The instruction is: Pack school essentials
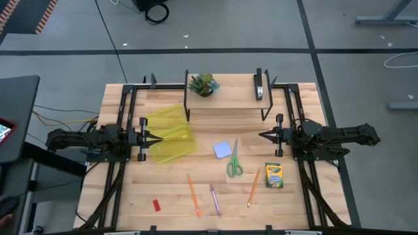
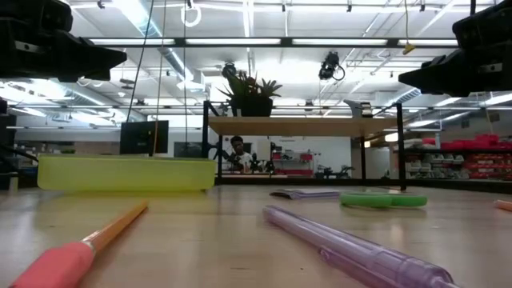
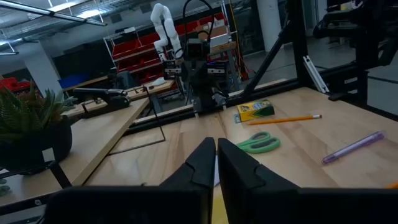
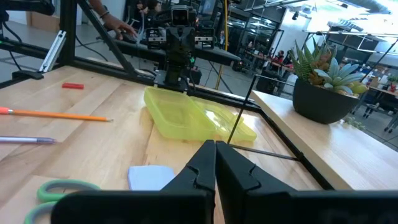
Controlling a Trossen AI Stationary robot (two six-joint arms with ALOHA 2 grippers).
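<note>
Nothing's packed yet. The green-handled scissors (image 1: 234, 163) lie flat mid-bench, loops toward the near edge and blades pointing far, long axis roughly near-to-far, just beside the pale blue notepad (image 1: 223, 149). I'd guess they're light but stiff and a bit slippery; pinching across the blades just above the loops looks safest. The crayon box (image 1: 274, 175) sits right of them, a light cardboard thing, so grab it across the narrow sides. Two orange pencils (image 1: 193, 194) and the purple pen (image 1: 214, 200) lie near the front edge, mostly near-to-far, thin and likely to roll. The red eraser (image 1: 156, 205) is at near left. The yellow tray (image 1: 171, 135) lies left of centre. The left tool (image 1: 159, 138) hovers by it, pinched closed and empty; the right tool (image 1: 262, 136) waits on the right, also closed and empty.
</note>
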